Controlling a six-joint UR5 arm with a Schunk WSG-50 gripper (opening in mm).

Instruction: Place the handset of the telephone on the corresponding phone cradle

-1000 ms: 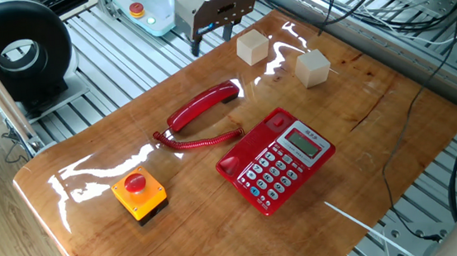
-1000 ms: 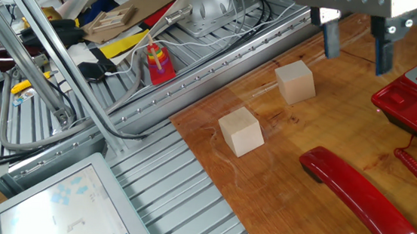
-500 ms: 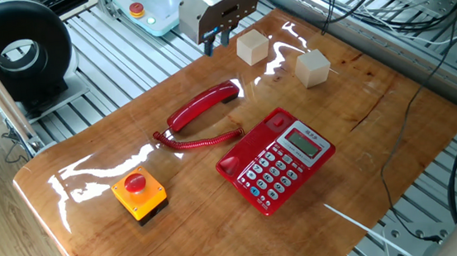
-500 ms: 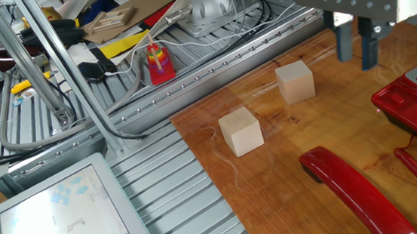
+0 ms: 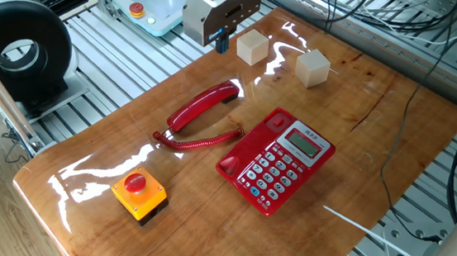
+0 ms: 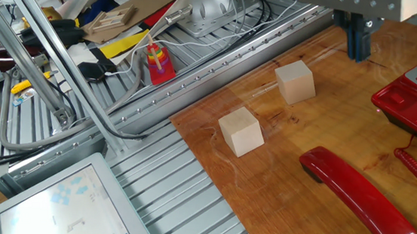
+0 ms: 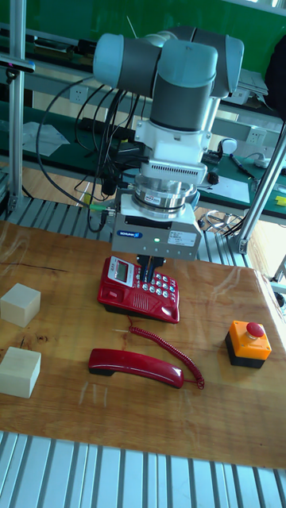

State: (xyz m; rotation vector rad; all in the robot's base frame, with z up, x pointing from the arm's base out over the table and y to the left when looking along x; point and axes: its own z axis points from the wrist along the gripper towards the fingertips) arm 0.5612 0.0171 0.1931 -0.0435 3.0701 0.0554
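The gripper [image 5: 221,40] hangs high above the wooden table [image 5: 378,131], its two fingers [image 6: 357,41] pressed together with no gap showing and nothing between them. In one fixed view it hangs over the handset, well clear of a pale wooden cube [image 5: 252,46], with a second cube [image 5: 314,67] farther round toward 2 o'clock.

The handset [image 5: 202,105] lies off its phone, flat on the wood, roughly straight below the gripper and apart from it. Its long axis runs from about 8 o'clock to 2 o'clock in that view, the upper end pointing toward the first cube. The coiled cord [image 5: 200,140] trails from its lower end across to the telephone [image 5: 275,160], which rests toward 4 o'clock of the handset, keypad up. The phone cradle [image 5: 247,147], the long strip on the edge of the body facing the handset, stands empty and lies nearly parallel to the handset.

Judged from this layout, the coming move turns on lowering toward the handset, parting the fingers, and setting them across the handset's narrow width, square to that 8-to-2 line. An orange button box [image 5: 139,195] sits well clear at 7 o'clock.
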